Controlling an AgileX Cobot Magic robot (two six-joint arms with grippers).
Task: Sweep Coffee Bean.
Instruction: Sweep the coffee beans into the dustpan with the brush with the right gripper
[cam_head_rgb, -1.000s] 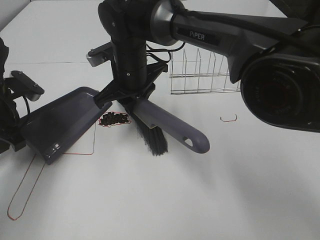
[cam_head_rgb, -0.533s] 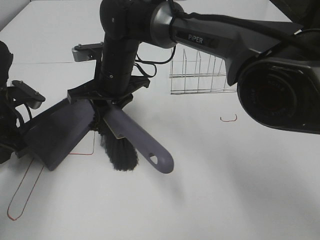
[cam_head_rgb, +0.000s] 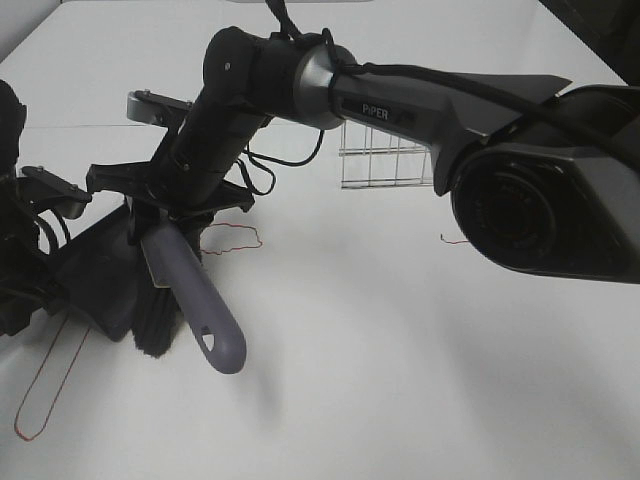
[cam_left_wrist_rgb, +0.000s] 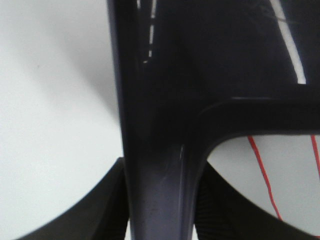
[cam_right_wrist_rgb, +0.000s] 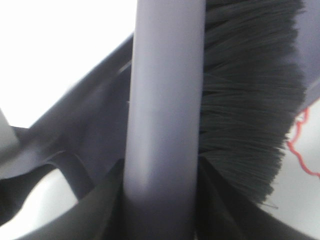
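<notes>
Two hands are seen over the white worktop (cam_head_rgb: 420, 380). At the left, the dustpan (cam_head_rgb: 95, 270) is clamped by the left hand (cam_left_wrist_rgb: 160, 215). The brush (cam_head_rgb: 200, 310) is clamped by the right hand (cam_right_wrist_rgb: 162, 200), with its bristles at the dustpan's edge. The beans are hidden.

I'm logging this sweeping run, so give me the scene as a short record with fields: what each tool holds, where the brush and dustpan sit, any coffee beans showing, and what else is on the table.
left tool: shut on the dustpan handle
right tool: shut on the brush handle
brush: bristles down at the dustpan's mouth
dustpan: at the left of the table
coffee bean: none visible in any view
other items: wire rack, red outline, red string loop
</notes>
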